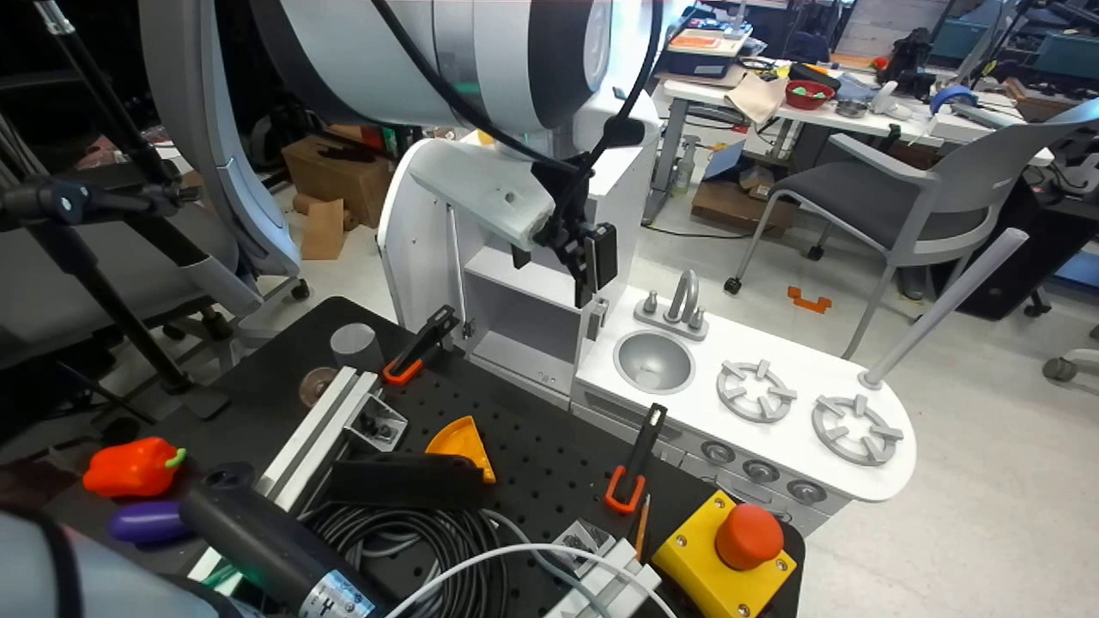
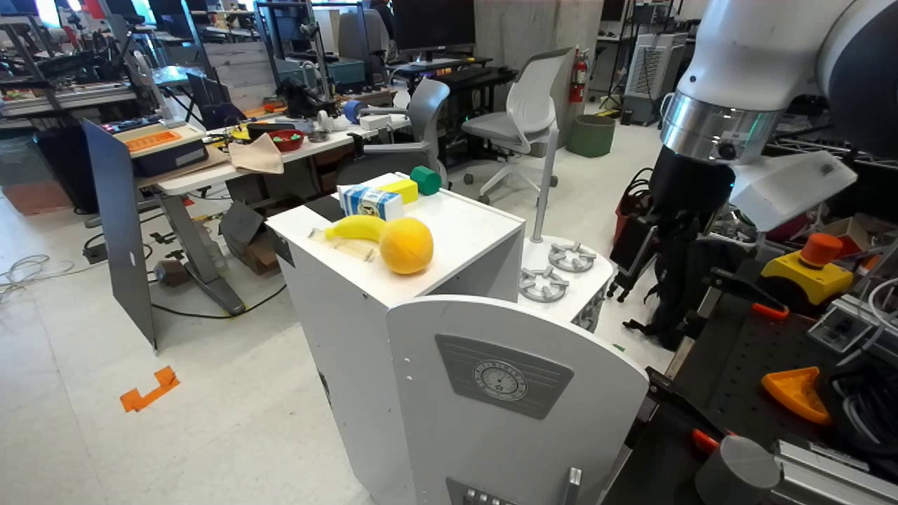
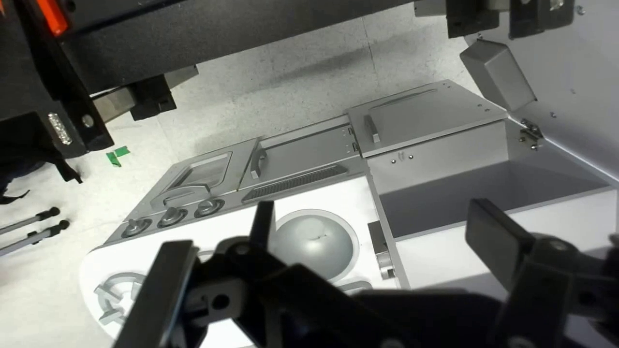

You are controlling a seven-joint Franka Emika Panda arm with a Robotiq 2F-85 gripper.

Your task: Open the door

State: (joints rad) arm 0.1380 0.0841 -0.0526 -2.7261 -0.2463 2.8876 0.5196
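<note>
The door (image 2: 463, 435) is a tall light-grey panel with a curved top and a clock-like inset. It stands swung open from the toy kitchen's tower (image 2: 330, 337). In an exterior view the door (image 1: 421, 249) shows its inner side, left of the tower's bare shelves (image 1: 524, 318). In the wrist view the door (image 3: 580, 77) fills the upper right, with its hinge at the tower's edge. My gripper (image 1: 556, 270) is open and empty, in front of and above the tower's opening, apart from the door. In the wrist view the gripper (image 3: 375, 227) has its fingers wide apart.
The white counter (image 1: 687, 343) with sink and burners adjoins the tower. A black perforated table (image 1: 532, 481) with clamps, cables and a red emergency button (image 1: 749, 536) stands in front. Toy food, including an orange (image 2: 406, 245), sits on the tower's top. A closed lower door (image 3: 425, 116) has a handle.
</note>
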